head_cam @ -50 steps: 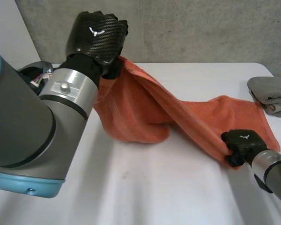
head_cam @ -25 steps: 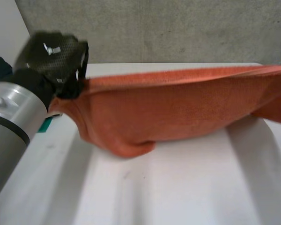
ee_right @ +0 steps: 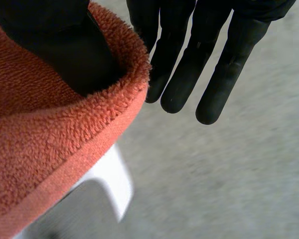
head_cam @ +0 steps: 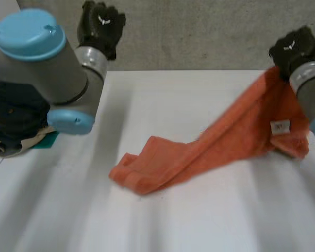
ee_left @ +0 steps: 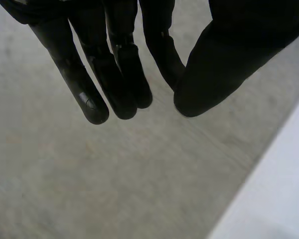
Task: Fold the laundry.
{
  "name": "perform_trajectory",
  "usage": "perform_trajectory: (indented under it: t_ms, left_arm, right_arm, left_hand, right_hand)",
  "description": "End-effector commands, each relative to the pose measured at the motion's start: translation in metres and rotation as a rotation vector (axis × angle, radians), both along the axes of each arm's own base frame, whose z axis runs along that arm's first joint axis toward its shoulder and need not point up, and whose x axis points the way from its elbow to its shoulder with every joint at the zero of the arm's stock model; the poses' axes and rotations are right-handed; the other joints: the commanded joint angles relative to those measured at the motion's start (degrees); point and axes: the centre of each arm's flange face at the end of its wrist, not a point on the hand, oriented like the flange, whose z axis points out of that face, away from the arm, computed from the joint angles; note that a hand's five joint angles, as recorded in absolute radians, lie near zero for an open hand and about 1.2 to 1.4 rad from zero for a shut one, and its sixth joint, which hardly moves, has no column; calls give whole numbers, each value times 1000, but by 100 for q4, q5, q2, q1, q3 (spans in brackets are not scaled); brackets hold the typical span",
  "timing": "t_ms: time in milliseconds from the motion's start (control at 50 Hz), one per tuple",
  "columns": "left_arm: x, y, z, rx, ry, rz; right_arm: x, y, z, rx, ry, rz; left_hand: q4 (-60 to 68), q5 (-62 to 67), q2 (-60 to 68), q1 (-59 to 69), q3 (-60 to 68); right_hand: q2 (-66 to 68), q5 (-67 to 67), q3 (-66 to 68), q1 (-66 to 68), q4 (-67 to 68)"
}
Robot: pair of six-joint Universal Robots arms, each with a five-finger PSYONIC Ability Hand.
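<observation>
The soft orange towel (head_cam: 210, 149) sagged limply from the right hand (head_cam: 296, 47), clamped on its hem. The left hand (head_cam: 101, 26), fingers apart and empty, would best take the trailing end.

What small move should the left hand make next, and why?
Probably lower the left hand toward the crumpled end of the orange towel on the table: that hand is open and empty, while the right hand pinches the other end up high.
</observation>
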Motion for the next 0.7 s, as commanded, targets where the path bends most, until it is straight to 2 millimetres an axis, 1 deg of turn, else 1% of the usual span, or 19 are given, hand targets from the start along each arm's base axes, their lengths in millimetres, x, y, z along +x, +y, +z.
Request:
perform_trajectory:
  t_ms: [20,40,80,100,160,180,240,260,320,340,380,400,440,480,500,600,640,680,700]
  left_arm:
    - [-10,24,-35,122,-28,-59]
    - [-9,28,-40,143,-28,-64]
    - [-7,37,-45,176,-23,-77]
    - [-5,43,-50,206,-13,-88]
    - [-9,51,-56,240,6,-138]
    - [-11,53,-58,256,20,-172]
    - [-15,53,-62,285,45,-228]
    - [-20,52,-69,314,58,-267]
    - [-28,49,-88,367,54,-322]
    - [-32,50,-99,408,39,-352]
    - [-34,52,-110,459,19,-373]
    - [-34,53,-115,484,8,-382]
    - [-37,58,-129,557,-15,-416]
    - [-39,62,-138,603,-20,-440]
    - [-41,65,-144,634,-12,-466]
    - [-50,77,-152,704,24,-545]
    - [-54,83,-159,733,17,-577]
    - [-56,86,-159,733,13,-586]
    - [-56,85,-158,723,15,-579]
  right_arm:
    - [16,27,-9,22,-16,54]
    - [15,31,-9,29,-15,58]
    - [14,40,-4,25,-17,68]
    - [15,52,6,7,-22,88]
    - [23,73,22,-29,-32,151]
    - [28,86,32,-52,-37,202]
    - [32,106,51,-97,-58,271]
    - [33,118,64,-128,-78,310]
    - [32,132,83,-170,-111,353]
    - [29,140,93,-193,-133,368]
    - [26,145,101,-213,-154,376]
    - [24,151,110,-232,-176,386]
    - [22,160,120,-255,-200,398]
    - [21,171,128,-270,-223,426]
    - [22,174,130,-272,-225,433]
    - [20,182,136,-280,-228,457]
    - [18,183,141,-294,-230,450]
    - [17,183,142,-299,-228,450]
    - [17,183,142,-298,-229,447]
  left_hand:
    - [-3958,-3873,-3948,-3794,-3937]
    - [-4265,-4179,-4255,-4100,-4244]
    - [-4988,-4902,-4978,-4823,-4967]
    - [-5208,-5122,-5198,-5043,-5187]
    - [-5243,-5158,-5233,-5079,-5222]
    - [-5243,-5158,-5233,-5079,-5222]
    - [-5243,-5158,-5233,-5079,-5222]
    - [-5243,-5158,-5233,-5079,-5222]
    - [-5243,-5158,-5233,-5079,-5222]
    - [-5243,-5158,-5233,-5079,-5222]
    - [-5243,-5158,-5233,-5079,-5222]
    - [-5243,-5158,-5233,-5079,-5222]
    - [-5277,-5192,-5267,-5113,-5256]
    - [-5294,-5208,-5284,-5129,-5273]
    - [-5294,-5209,-5284,-5130,-5273]
    - [-5194,-5108,-5183,-5029,-5172]
    - [-4826,-4740,-4816,-4661,-4805]
    - [-3937,-3852,-3927,-3773,-3916]
    - [-1650,-1565,-1640,-1486,-1629]
  right_hand:
    - [1202,1291,1152,1511,1130]
    - [1202,1291,1152,1511,1130]
    - [1202,1291,1152,1511,1130]
    - [1202,1291,1152,1511,1130]
    - [1202,1291,1152,1511,1130]
    - [1202,1291,1152,1511,1130]
    - [1202,1291,1152,1511,1130]
    - [1202,1291,1152,1511,1130]
    - [1202,1291,1152,1511,1130]
    - [1202,1291,1152,1511,1130]
    - [1202,1291,1152,1511,1130]
    - [1202,1291,1152,1511,1130]
    - [1202,1291,1152,1511,1130]
    - [1202,1291,1152,1511,1130]
    - [1202,1291,1152,1511,1130]
    - [1202,1291,1152,1511,1130]
    - [1202,1291,1152,1511,1130]
    - [1202,1291,1152,1511,1130]
    - [1202,1291,1152,1511,1130]
